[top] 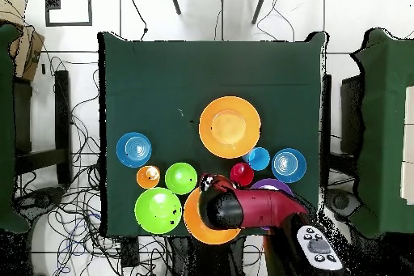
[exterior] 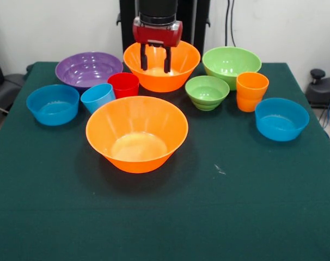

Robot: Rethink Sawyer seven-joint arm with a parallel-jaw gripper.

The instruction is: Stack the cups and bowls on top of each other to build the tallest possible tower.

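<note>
Nothing is stacked; all cups and bowls stand apart on the table. My gripper (exterior: 155, 60) is open and empty, hanging over the far large orange bowl (exterior: 161, 76). The second large orange bowl (exterior: 136, 133) sits mid-table. The purple bowl (exterior: 89, 69), red cup (exterior: 123, 84), light blue cup (exterior: 98, 97) and a small blue bowl (exterior: 53, 104) are on the left. The large green bowl (exterior: 231, 64), small green bowl (exterior: 207, 91), orange cup (exterior: 251, 91) and the other small blue bowl (exterior: 281, 118) are on the right. In the overhead view my arm (top: 251, 208) hides most of the purple bowl.
The table (exterior: 252, 206) has a dark green cloth. The black pedestal (exterior: 127, 22) stands behind the far orange bowl. Cables lie on the floor around the table (top: 73, 208). Dark chairs stand at both sides in the overhead view.
</note>
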